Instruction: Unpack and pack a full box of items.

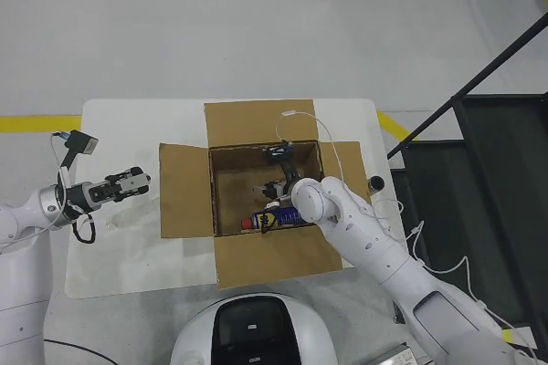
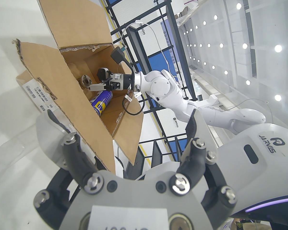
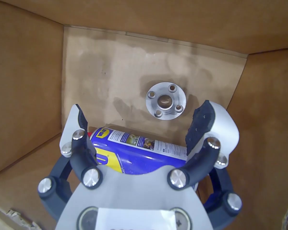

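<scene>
Right wrist view: the right gripper (image 3: 141, 120), open and empty, hangs inside the box (image 3: 26, 72) just over the spray can (image 3: 139, 149) on its floor. Its fingers (image 3: 201, 122) stand along the can, so I would turn the wrist, then close across it. A metal disc (image 3: 166, 100) lies beyond.

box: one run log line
right gripper open in box, above spray can | flange on box floor | left gripper open beside box

White table (image 1: 119, 128), open cardboard box (image 1: 260, 121) standing at its middle
</scene>
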Tool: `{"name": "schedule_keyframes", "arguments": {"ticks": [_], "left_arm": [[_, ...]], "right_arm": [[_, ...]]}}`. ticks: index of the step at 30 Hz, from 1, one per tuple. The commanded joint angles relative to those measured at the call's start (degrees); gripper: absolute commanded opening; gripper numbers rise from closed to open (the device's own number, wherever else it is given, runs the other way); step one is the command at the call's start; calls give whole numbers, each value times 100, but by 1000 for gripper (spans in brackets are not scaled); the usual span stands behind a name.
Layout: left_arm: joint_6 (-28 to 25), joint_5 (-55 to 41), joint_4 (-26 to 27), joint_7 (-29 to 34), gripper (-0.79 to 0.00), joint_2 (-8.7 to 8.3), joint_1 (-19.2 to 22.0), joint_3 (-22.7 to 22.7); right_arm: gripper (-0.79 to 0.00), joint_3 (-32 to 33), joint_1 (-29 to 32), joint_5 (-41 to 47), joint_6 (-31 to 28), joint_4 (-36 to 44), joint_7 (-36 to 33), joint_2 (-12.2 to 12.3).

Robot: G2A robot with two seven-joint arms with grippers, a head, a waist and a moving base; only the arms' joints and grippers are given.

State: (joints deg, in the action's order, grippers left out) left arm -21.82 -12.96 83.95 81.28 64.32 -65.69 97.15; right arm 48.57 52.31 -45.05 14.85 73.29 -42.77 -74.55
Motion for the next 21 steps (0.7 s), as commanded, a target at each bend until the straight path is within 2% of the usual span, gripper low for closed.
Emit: {"name": "schedule_keyframes", "arguments": {"ticks": [1,16,18,19,21], "left_arm": [[0,0,0,0,0,0,0,0],[0,0,0,0,0,0,0,0],[0,0,0,0,0,0,0,0],[0,0,0,0,0,0,0,0],[0,0,0,0,0,0,0,0]], "right_arm": [[0,-42,-56,-21,-27,-142,27,-28],[0,-443,-500,-16,-12,-1226,287,-362],[-52,-463,-534,0,-10,-1324,298,-396],[-108,-475,-544,7,-17,-1365,302,-413],[-363,-495,-559,5,-26,-1439,313,-441]]}}
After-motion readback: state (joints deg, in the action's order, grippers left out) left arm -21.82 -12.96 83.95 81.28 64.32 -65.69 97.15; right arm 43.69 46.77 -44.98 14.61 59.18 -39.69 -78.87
